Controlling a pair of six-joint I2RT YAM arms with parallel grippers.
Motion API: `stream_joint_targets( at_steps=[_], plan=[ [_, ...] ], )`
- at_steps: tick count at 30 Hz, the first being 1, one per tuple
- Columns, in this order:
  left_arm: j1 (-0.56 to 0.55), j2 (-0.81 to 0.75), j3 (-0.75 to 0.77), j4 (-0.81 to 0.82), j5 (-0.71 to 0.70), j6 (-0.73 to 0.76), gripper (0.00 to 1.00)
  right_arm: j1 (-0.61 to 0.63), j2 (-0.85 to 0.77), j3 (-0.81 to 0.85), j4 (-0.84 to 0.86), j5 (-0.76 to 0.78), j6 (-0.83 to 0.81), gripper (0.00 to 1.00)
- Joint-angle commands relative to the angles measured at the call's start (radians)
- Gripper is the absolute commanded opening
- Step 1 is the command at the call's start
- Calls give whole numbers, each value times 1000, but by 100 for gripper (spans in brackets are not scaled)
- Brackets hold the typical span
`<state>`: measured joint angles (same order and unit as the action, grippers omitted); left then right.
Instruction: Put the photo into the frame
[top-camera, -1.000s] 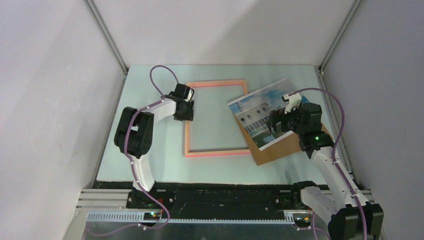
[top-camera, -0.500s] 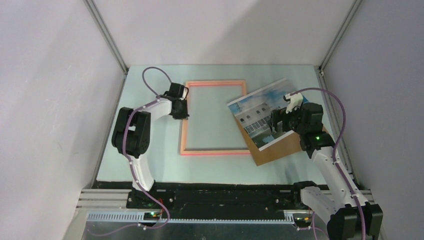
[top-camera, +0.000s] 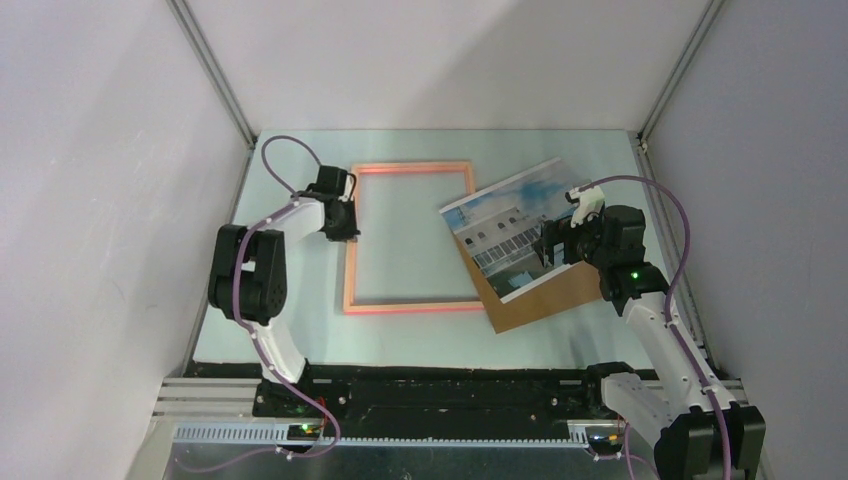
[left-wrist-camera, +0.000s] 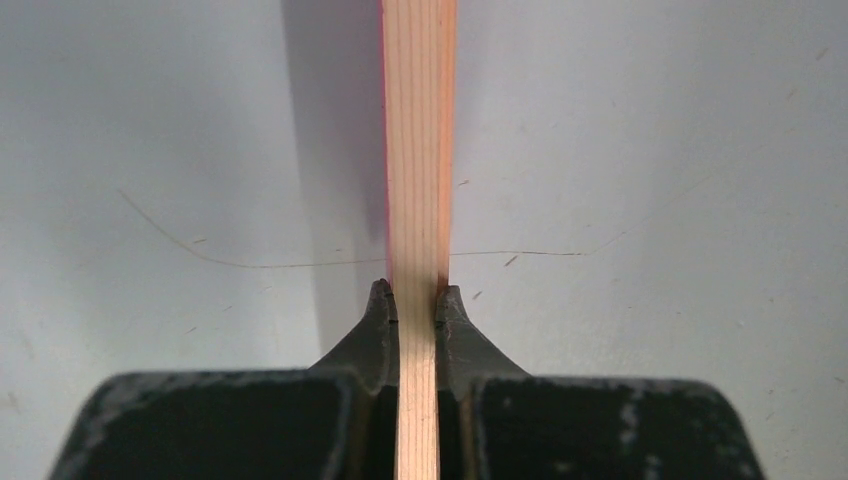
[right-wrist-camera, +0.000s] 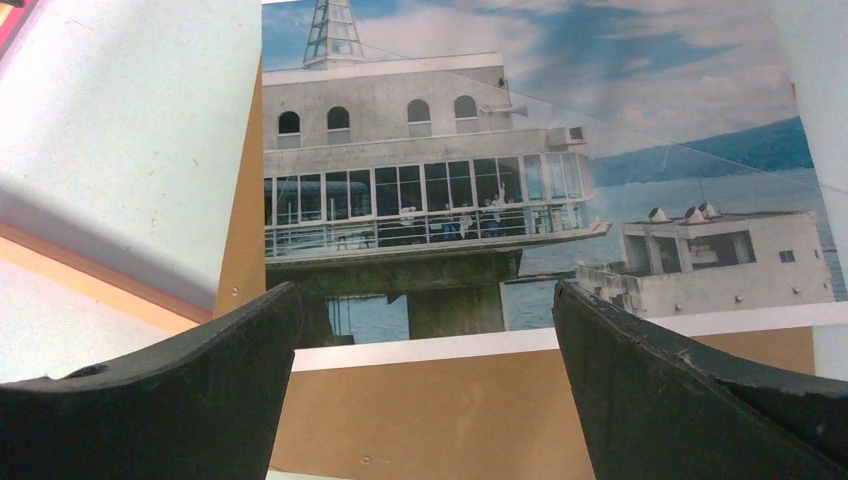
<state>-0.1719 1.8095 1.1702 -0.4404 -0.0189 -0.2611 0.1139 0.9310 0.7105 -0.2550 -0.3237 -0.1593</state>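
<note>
Open table (top-camera: 400, 345) runs near and far of the frame (top-camera: 410, 306). The photo (top-camera: 510, 235) on its backing board (top-camera: 545, 300) overlaps the right rail, and the clamped left gripper (top-camera: 347, 230) occupies the left rail.

The frame (top-camera: 410, 306), clamped by one side rail in the left gripper (top-camera: 339, 221), has been dragged towards the left wall (top-camera: 100, 200) and now lies clearly nearer that wall than a second ago. The left arm's elbow has been swung towards the wall with it. The photo (top-camera: 500, 235) and the board (top-camera: 540, 300) beneath it have also been shifted a little towards the left wall. The right gripper (top-camera: 547, 246), fingers spread, has stayed where it was.
</note>
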Motion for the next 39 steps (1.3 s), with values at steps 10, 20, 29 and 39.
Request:
stream_joint_targets(
  at_steps=[10,20,29,39],
  plan=[
    [79,-23,17,-75,-174,164,0,67,21,1,18,-7,-41,100],
    [90,6,23,-76,-156,156,0,358,202,49,89,199,-82,100],
    [90,7,22,-76,-144,137,0,599,499,242,160,454,-74,100],
    [89,2,13,-76,-139,141,0,707,783,427,187,583,-74,100]
  ],
)
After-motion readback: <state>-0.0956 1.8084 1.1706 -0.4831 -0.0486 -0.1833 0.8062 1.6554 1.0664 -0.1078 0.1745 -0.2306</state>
